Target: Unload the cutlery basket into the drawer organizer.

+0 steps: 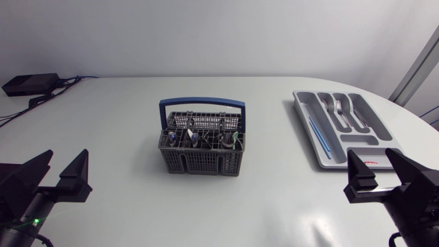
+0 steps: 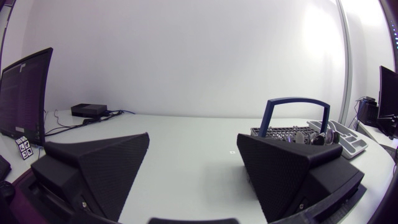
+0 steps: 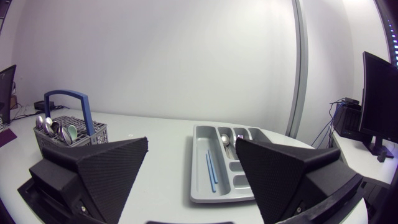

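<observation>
A white tabletop (image 1: 103, 123) fills the head view, with a white wall behind it. At its far left corner sits a small black box (image 1: 31, 84) with cables running from it.

Near the front left edge, the left pincer (image 1: 66, 155) hovers well above bare tabletop. Its two fingers are spread wide and there is nothing between them. It is well apart from everything else.

In the middle stands the grey basket (image 1: 202, 154), upright, with its blue handle (image 1: 202, 103) arched over the top. Cutlery (image 1: 194, 137) stands inside it, with spoon bowls and other ends poking up from its compartments. In the left wrist view the basket lies ahead of that pincer, partly hidden behind one finger.

To the right, well apart from the basket, the grey organizer (image 1: 305, 120) lies flat. Thin blue sticks (image 1: 318, 137) lie in its long left compartment, and forks (image 1: 341, 110) lie in the compartments beside that.

At the front right, the right pincer (image 1: 371, 154) hangs just short of the organizer's near end. Its fingers are spread wide and it holds nothing.
</observation>
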Available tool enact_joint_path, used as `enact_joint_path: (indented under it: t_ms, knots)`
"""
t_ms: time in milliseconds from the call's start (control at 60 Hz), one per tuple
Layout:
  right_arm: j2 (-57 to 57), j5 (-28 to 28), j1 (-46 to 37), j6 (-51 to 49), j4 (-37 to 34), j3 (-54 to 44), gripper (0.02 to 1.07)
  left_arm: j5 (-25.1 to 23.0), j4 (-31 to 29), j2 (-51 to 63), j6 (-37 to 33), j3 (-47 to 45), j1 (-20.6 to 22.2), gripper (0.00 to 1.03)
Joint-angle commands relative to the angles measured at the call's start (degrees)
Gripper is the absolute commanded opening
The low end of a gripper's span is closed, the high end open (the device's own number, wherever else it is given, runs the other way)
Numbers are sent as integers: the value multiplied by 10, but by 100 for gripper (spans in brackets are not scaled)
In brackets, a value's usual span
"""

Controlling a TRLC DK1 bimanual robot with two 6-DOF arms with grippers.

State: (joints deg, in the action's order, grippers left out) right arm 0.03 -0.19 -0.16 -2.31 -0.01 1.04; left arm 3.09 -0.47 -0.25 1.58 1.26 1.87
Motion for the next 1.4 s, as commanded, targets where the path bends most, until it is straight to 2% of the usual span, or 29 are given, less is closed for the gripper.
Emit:
enact_joint_path:
  t_ms: [0, 450, 883, 1233, 1383]
  knots:
    - [-5, -1, -4, 13, -3, -11, 103, 1, 6, -5, 13, -13, -7, 99]
    - [-5, 3, -5, 13, 1, -7, 103, 5, 9, -6, 32, 2, -8, 99]
    - [1, 11, 10, 13, 4, 28, 103, 6, -27, -3, 37, 91, -22, 99]
    - [117, 13, 14, 13, 26, 108, 103, 10, -47, 78, 48, 172, -37, 99]
    - [161, 23, 22, 14, 27, 146, 103, 10, -76, 144, 59, 229, -38, 99]
